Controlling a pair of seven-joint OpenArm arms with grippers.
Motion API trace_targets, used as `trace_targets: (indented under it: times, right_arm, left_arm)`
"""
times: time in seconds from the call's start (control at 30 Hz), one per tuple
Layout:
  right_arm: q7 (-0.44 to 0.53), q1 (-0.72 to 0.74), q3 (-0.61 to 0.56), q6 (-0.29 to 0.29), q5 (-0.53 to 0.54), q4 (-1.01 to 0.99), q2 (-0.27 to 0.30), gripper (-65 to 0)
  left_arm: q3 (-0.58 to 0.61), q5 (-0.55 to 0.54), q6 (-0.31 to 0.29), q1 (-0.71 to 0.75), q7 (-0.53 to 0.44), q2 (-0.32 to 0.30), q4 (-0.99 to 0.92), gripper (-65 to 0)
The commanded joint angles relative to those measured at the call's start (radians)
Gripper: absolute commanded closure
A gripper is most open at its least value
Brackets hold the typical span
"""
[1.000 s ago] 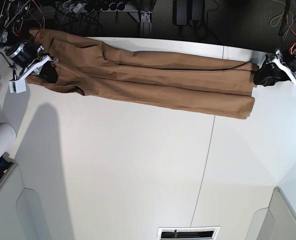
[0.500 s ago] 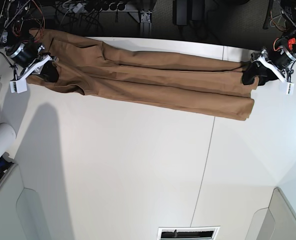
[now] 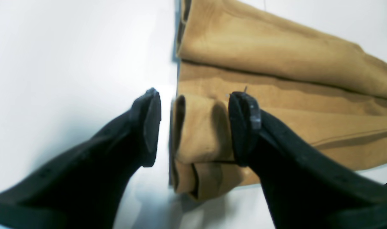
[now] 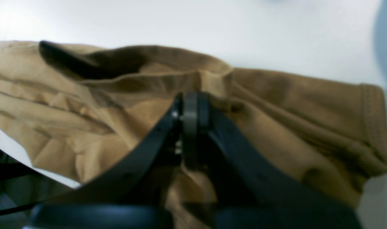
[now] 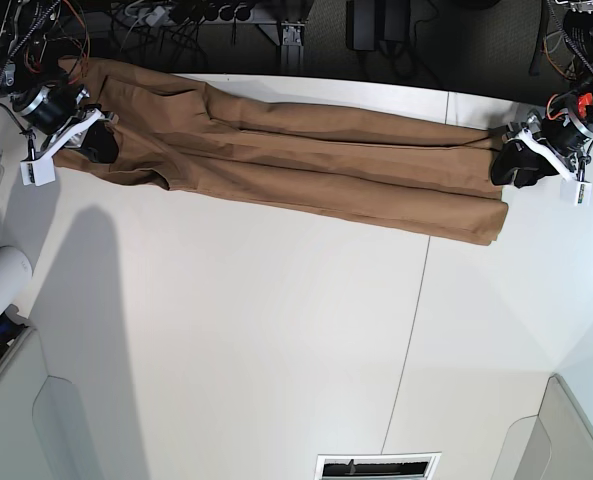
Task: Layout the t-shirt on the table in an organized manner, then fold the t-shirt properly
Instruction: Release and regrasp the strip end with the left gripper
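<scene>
Bright even light; wrist views blurred with glare, base view sharp, soft shadows.

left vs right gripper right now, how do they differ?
Left gripper is open, its jaws straddling a rolled fold at the t-shirt hem without pinching it; right gripper is shut on the t-shirt near the sleeve. They sit at opposite ends. Both have black fingers over the white table.

White table (image 5: 276,340) bears the stretched t-shirt (image 5: 306,160).
</scene>
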Motion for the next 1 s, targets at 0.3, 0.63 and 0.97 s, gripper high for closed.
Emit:
trace_targets:
  times: [0.3,0.63,0.97]
  right_arm:
    - [0.011,0.007,0.005,0.008,0.019,0.014,0.014,0.0]
    - [-0.006,0.007,0.005,0.008,0.019,0.014,0.014,0.0]
    - [-0.006,0.007,0.005,0.008,0.019,0.014,0.014,0.0]
  left_arm:
    - [0.019,-0.029,-0.003,-0.037,-0.016,-0.017,-0.06,-42.4]
    - [0.077,-0.029,-0.003,-0.121,-0.003,-0.017,-0.182,-42.6]
    - [0.077,-0.077,-0.065,-0.063,0.058,-0.016,-0.181,-42.5]
